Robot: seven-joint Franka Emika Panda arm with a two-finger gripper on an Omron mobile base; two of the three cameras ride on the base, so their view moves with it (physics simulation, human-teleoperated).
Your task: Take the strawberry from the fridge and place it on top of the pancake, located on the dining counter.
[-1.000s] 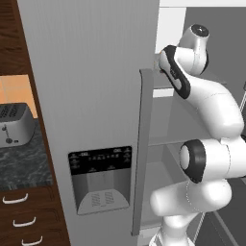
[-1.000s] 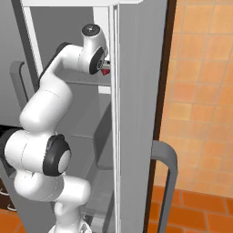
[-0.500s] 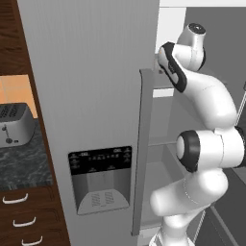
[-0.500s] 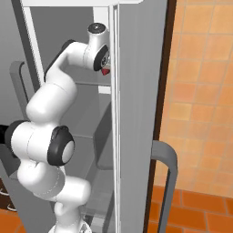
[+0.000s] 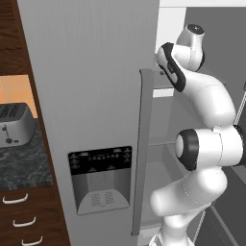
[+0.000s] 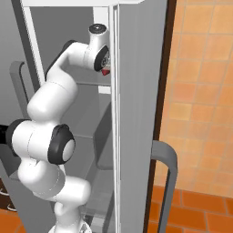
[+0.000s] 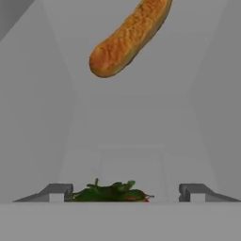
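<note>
orange tiled wall [image 6: 200, 91]; terracotta floor [image 6: 191, 214]; dark wood drawers [image 5: 24, 221]; toaster [image 5: 14, 126] on black counter [image 5: 24, 161].

Kitchen — fridge [image 5: 96, 96], toaster [image 5: 14, 125]

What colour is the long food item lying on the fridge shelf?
Orange-brown, finely speckled bread; hand view shows it best.

Robot arm [image 5: 206, 144]: glossy white rounded link segs w/ black joint bands & dark end caps, grey disc cap on top joint, two small dark-grey finger tips [image 7: 56, 192], no visible cables but small markings on black band near wrist.
</note>
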